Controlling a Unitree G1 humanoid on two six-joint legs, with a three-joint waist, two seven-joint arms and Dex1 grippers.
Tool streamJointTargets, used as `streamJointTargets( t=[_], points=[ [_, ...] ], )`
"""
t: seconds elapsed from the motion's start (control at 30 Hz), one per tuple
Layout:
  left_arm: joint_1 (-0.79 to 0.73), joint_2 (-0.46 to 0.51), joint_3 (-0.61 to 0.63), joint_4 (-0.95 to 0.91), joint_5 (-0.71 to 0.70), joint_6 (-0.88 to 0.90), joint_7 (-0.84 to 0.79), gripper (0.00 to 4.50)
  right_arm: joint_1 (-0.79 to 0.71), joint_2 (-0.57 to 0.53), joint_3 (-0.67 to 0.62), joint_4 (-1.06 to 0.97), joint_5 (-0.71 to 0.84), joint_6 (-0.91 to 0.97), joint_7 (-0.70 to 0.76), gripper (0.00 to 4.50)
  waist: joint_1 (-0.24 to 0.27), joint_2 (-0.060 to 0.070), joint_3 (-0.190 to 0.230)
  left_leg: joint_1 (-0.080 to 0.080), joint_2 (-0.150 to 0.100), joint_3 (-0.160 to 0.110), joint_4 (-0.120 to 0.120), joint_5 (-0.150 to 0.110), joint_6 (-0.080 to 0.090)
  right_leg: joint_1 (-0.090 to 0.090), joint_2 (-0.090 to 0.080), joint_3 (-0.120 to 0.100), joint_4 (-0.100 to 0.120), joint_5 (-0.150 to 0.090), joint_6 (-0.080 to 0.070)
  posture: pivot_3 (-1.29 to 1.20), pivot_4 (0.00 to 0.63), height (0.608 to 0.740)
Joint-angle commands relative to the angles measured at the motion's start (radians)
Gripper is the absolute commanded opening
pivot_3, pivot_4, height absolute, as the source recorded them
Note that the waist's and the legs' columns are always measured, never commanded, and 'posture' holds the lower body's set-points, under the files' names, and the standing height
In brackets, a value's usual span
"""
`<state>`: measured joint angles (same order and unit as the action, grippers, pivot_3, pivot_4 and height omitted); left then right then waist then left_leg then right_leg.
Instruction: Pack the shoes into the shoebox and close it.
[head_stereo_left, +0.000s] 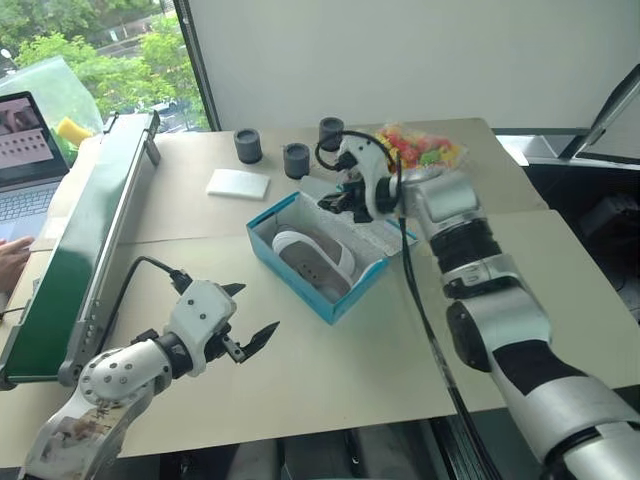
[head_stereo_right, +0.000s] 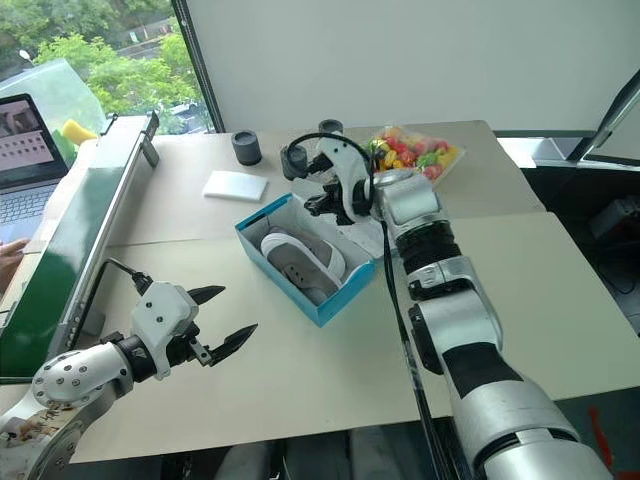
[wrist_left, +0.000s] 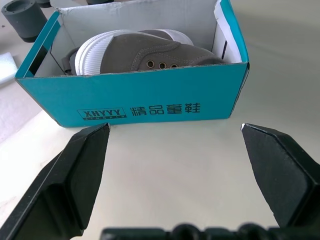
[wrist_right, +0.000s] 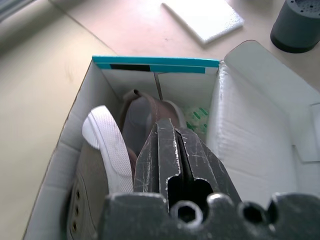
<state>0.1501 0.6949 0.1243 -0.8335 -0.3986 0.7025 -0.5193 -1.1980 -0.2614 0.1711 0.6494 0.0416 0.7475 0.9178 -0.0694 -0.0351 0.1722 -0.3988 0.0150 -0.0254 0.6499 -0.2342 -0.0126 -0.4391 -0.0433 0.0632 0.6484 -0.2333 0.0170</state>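
Shoes (head_stereo_left: 312, 258) lie inside the open shoebox (head_stereo_left: 300, 284) on our desk (head_stereo_left: 330, 370); closing the lid is left. Our right tool (wrist_right: 172, 150) is pressed together above them, left tool (head_stereo_left: 250, 318) spread nearby.

The right gripper's (wrist_right: 172, 150) closed fingers (wrist_right: 155, 160) hide part of the shoes (wrist_right: 100, 165) inside the shoebox (wrist_right: 150, 62). At nine o'clock, the laptop (head_stereo_left: 22, 160) is cut off by the edge.
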Motion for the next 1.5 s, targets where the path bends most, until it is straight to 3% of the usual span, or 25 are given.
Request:
streamJointTargets(
  t=[0.03, 0.17, 0.43, 0.63, 0.73, 0.87, 1.0, 1.13, 1.23, 1.37, 1.5],
  points=[
    [-0.012, 0.007, 0.014, -0.030, -0.006, -0.004, -0.002, 4.50, 0.032, 0.009, 0.062, -0.056, -0.010, -0.008, 0.032, 0.13, -0.002, 0.000, 0.000, 0.000, 0.000, 0.000, 0.000, 0.000, 0.000, 0.000, 0.000, 0.000, 0.000, 0.000, 0.000, 0.00, 0.150, 0.731],
    [-0.016, 0.006, 0.016, -0.030, -0.008, 0.000, -0.002, 4.50, 0.057, 0.046, 0.115, -0.054, -0.027, -0.028, 0.023, 0.13, -0.002, 0.000, 0.000, 0.000, 0.000, 0.000, 0.001, 0.000, 0.000, -0.001, 0.000, 0.001, 0.001, 0.000, 0.000, 0.00, 0.150, 0.731],
    [-0.009, 0.005, 0.026, -0.041, -0.011, 0.011, 0.003, 4.50, 0.020, 0.129, 0.191, 0.156, -0.105, -0.185, -0.001, 0.13, -0.004, 0.000, 0.000, 0.000, 0.000, 0.000, 0.004, 0.000, 0.000, 0.000, 0.000, 0.002, 0.002, 0.000, 0.000, 0.00, 0.150, 0.731],
    [-0.006, 0.004, 0.034, -0.045, -0.006, 0.019, 0.007, 4.50, -0.011, 0.188, 0.274, 0.314, -0.203, -0.331, 0.013, 0.13, -0.009, 0.000, 0.000, 0.007, 0.000, 0.000, 0.005, 0.000, 0.000, 0.003, 0.001, 0.003, 0.008, 0.001, 0.000, 0.00, 0.150, 0.731],
    [-0.006, 0.000, 0.037, -0.043, -0.003, 0.020, 0.013, 4.50, -0.011, 0.211, 0.303, 0.371, -0.253, -0.393, 0.015, 0.13, -0.017, 0.000, 0.000, 0.017, 0.000, 0.001, 0.004, 0.000, 0.000, 0.013, 0.002, 0.003, 0.007, 0.000, -0.001, 0.00, 0.150, 0.731],
    [-0.007, 0.001, 0.033, -0.044, -0.002, 0.020, 0.015, 4.50, -0.033, 0.234, 0.271, 0.443, -0.272, -0.425, -0.022, 0.13, -0.028, -0.001, -0.002, 0.023, 0.000, 0.001, 0.004, 0.000, 0.000, 0.019, 0.002, 0.003, 0.007, -0.001, 0.000, 0.00, 0.150, 0.731],
    [-0.006, 0.000, 0.032, -0.044, -0.003, 0.018, 0.016, 4.50, -0.099, 0.220, 0.141, 0.452, -0.196, -0.389, -0.064, 0.13, -0.029, -0.001, -0.002, 0.023, 0.001, 0.000, 0.004, 0.000, 0.000, 0.018, 0.002, 0.004, 0.007, -0.001, -0.001, 0.00, 0.150, 0.731],
    [-0.006, 0.001, 0.031, -0.032, 0.001, 0.008, 0.010, 4.50, -0.175, 0.153, -0.037, 0.365, -0.061, -0.256, -0.050, 0.13, -0.025, -0.001, -0.001, 0.018, 0.000, -0.002, 0.004, 0.000, 0.000, 0.014, 0.002, 0.004, 0.007, -0.001, -0.001, 0.00, 0.150, 0.731],
    [-0.019, 0.000, 0.026, -0.018, 0.001, 0.002, 0.006, 4.50, -0.163, 0.065, -0.139, 0.163, 0.059, -0.060, 0.024, 0.13, -0.016, -0.001, -0.001, 0.013, 0.000, -0.002, 0.005, 0.000, 0.000, 0.011, 0.001, 0.003, 0.007, 0.000, -0.001, 0.00, 0.150, 0.731],
    [-0.038, -0.011, 0.014, 0.005, 0.009, -0.010, 0.010, 4.50, -0.062, -0.040, -0.213, -0.175, 0.221, 0.193, 0.099, 0.13, 0.003, -0.001, -0.001, 0.009, 0.000, -0.002, 0.004, 0.000, 0.000, 0.010, 0.001, 0.001, 0.003, 0.000, 0.000, 0.00, 0.150, 0.731],
    [-0.063, -0.046, -0.005, 0.020, 0.021, -0.014, 0.038, 4.50, 0.123, -0.263, -0.230, -0.428, 0.318, 0.293, 0.208, 0.13, 0.026, -0.001, -0.001, 0.009, 0.000, -0.002, 0.005, -0.001, 0.001, 0.014, 0.000, -0.003, -0.002, 0.000, 0.000, 0.00, 0.150, 0.731]
  ],
)
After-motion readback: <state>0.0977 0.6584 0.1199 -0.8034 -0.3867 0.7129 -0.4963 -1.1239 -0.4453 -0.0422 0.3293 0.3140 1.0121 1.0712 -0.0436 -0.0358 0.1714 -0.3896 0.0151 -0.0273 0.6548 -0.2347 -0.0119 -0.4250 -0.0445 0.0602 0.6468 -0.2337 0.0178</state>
